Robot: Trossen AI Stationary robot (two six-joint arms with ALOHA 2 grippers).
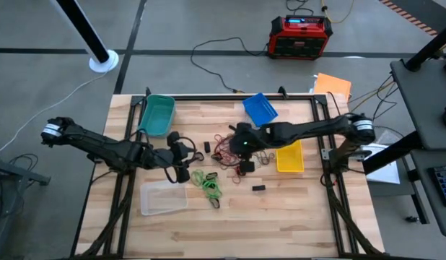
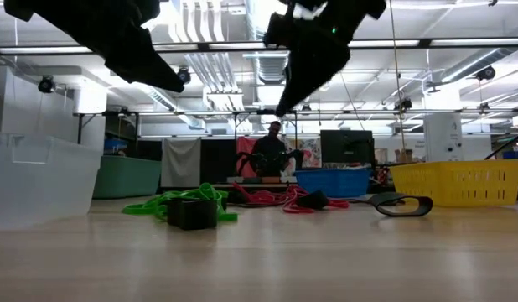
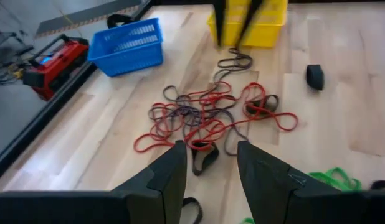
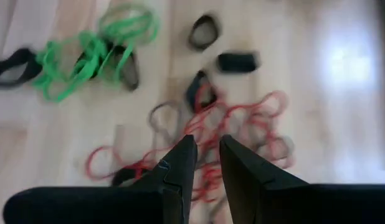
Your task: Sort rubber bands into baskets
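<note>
A tangle of red and dark rubber bands lies mid-table, and green bands lie nearer the front. The four baskets stand around them: teal, blue, yellow and clear. My right gripper hangs above the red tangle, slanting down. Its fingers stand a narrow gap apart with nothing between them. My left gripper is open and empty left of the tangle, above the table.
Small black pieces lie on the wood near the bands, and a loose dark band lies in front of the yellow basket. A black frame rims the table. A person sits in the room behind.
</note>
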